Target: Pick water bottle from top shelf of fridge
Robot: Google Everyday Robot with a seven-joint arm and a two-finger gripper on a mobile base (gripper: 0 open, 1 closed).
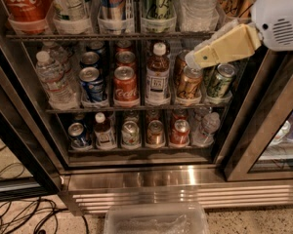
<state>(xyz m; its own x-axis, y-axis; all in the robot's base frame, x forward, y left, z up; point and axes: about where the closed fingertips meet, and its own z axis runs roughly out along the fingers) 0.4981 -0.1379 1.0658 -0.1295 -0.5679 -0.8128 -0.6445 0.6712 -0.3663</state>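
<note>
The fridge (185, 177) stands open in front of me. Its top shelf (112, 35) is a dark wire rack with a row of clear bins. The water bottle (198, 8), clear and ribbed, stands in a bin at the right of that shelf; its cap is cut off by the top edge. My gripper (196, 58), cream-coloured on a white arm housing (279, 14), reaches in from the upper right. Its tip is just below the top shelf, under the water bottle and in front of the middle-shelf cans. It holds nothing that I can see.
A Coca-Cola bottle (20, 3) and cans fill the other top bins. The middle shelf holds a crinkled clear bottle (52, 79), a brown-liquid bottle (157, 73) and cans. The door frame (263, 130) stands at the right. A clear bin (156, 219) and cables (19, 214) lie on the floor.
</note>
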